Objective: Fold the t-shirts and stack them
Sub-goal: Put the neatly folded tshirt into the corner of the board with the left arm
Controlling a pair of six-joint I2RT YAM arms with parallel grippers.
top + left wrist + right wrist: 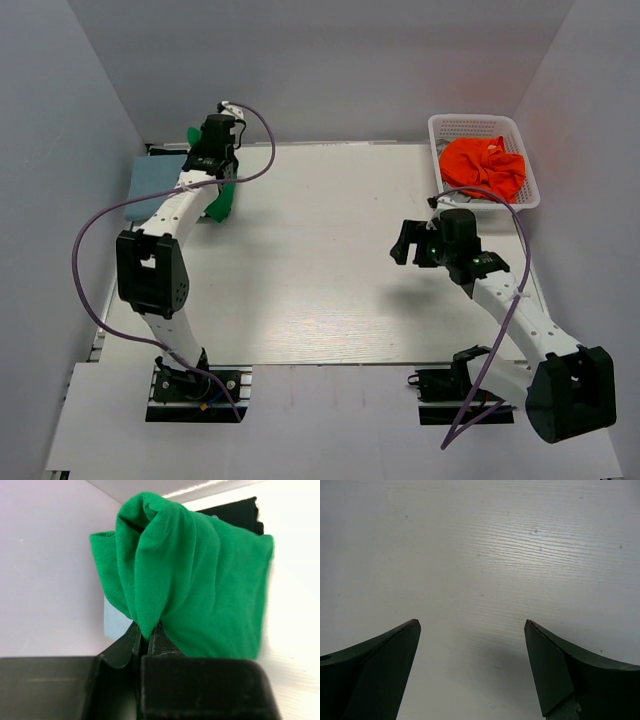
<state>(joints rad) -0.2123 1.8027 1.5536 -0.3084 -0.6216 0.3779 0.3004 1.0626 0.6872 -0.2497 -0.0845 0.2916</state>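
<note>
Left fingers [120,652] clamped together on a gathered fold of the green shirt [200,580], at the far left corner of the surface [330,290]. The cloth bulges beyond the pinch in a loose wad, not flat. Behind it is the edge of a black shirt [235,512]. The pale blue shirt [160,185] lies folded just beside it, against the left wall. Cannot tell whether the green touches either one.

Right fingers [375,672] wide apart, holding nothing, hovering over bare surface right of centre. Orange shirt [485,165] lies crumpled in the white basket [520,195] at the far right corner.

Step in hand, as I judge it: setting the green bundle down on the pile at the left. Roughly mid-task, with the orange one not yet folded.

To do it well:
- Lower until the cloth carries its own weight on the pile before letting go, or it may flop open.
- Line its edges up with the shirt beneath.
- Open slowly, then draw straight back so the fingers don't drag the top layer.
- The bundle looks bunched, so a flattening press from the free arm may be needed.

Risk: the soft knit springs open or slides off towards the wall.
</note>
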